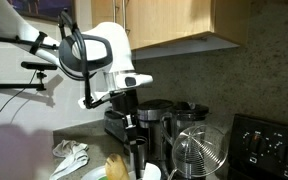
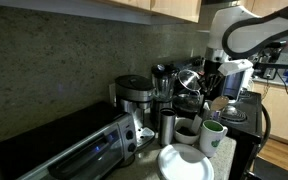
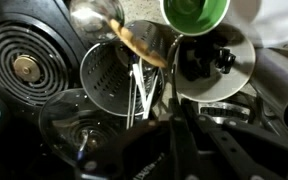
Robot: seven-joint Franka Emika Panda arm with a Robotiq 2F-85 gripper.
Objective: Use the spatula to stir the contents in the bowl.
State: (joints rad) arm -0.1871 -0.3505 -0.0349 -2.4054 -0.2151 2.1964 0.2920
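Note:
The tan spatula (image 3: 139,42) slants across the mouth of a ribbed steel cup (image 3: 109,75) in the wrist view. In an exterior view it stands as a yellowish stub (image 1: 115,165) low on the counter. The white bowl (image 3: 239,72) lies right of the cup, and its round rim (image 2: 170,164) shows at the counter's front. My gripper (image 3: 174,88) is shut, its dark fingers reaching up toward the spatula's near end. Whether they touch it is unclear. It hangs above the counter items in both exterior views (image 1: 133,138) (image 2: 213,92).
A white mug with a green inside (image 2: 213,135) stands by the bowl. A glass carafe (image 1: 199,150) and a stove (image 1: 269,145) are close on one side, and a burner (image 3: 24,65) shows below. A coffee maker (image 2: 134,95) and a toaster oven (image 2: 64,150) line the wall. A cloth (image 1: 72,155) lies nearby.

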